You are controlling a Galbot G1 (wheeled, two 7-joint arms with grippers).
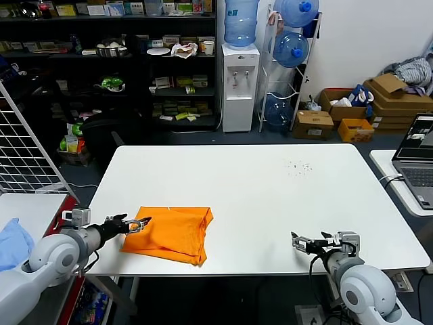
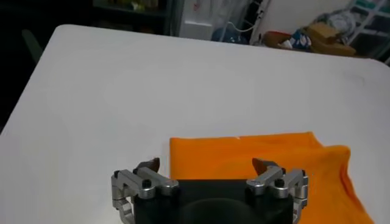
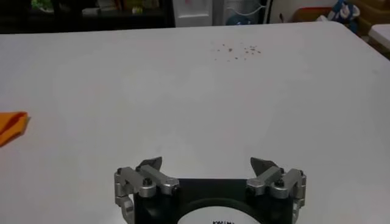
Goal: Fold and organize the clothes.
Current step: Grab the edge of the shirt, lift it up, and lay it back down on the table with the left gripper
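Note:
The orange T-shirt (image 1: 172, 233) lies folded into a compact rectangle near the front left of the white table (image 1: 270, 196); no lettering shows. It fills the lower middle of the left wrist view (image 2: 268, 161), and a corner of it shows in the right wrist view (image 3: 11, 125). My left gripper (image 1: 140, 224) is open and empty, at the shirt's left edge just above the table; in its own view (image 2: 207, 165) it is wide apart with the fold's edge between the fingers. My right gripper (image 1: 298, 241) is open and empty near the front right edge, over bare table (image 3: 207, 163).
A light blue garment (image 1: 13, 244) lies on a side surface at the far left beside a wire rack (image 1: 24, 145). A laptop (image 1: 418, 152) sits on a table at the right. Small dark specks (image 1: 298, 166) dot the table's far part. Shelves and water bottles stand behind.

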